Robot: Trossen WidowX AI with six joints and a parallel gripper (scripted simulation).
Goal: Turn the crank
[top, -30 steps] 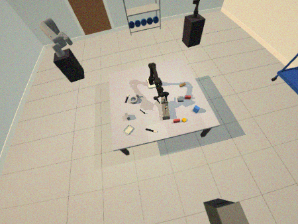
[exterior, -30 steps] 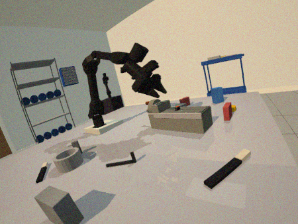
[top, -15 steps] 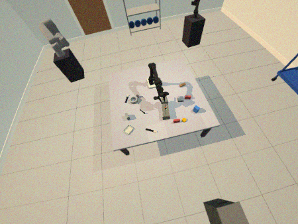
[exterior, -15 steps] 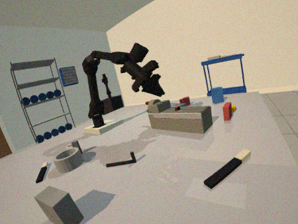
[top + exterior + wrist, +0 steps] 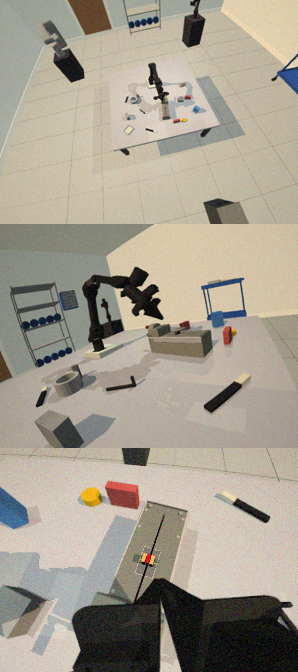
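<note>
With its fingers closed on nothing, the gripper [image 5: 162, 100] [image 5: 162, 319] [image 5: 158, 582] hung above the machine [image 5: 166, 114] [image 5: 180, 344] [image 5: 167, 530]; no more cranking was needed, the pointer being already level with the brass marks.

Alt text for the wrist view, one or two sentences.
Closed black gripper in front of a grey slotted machine, its red pointer between brass marks. Beyond stand a red block and yellow disc.
</note>
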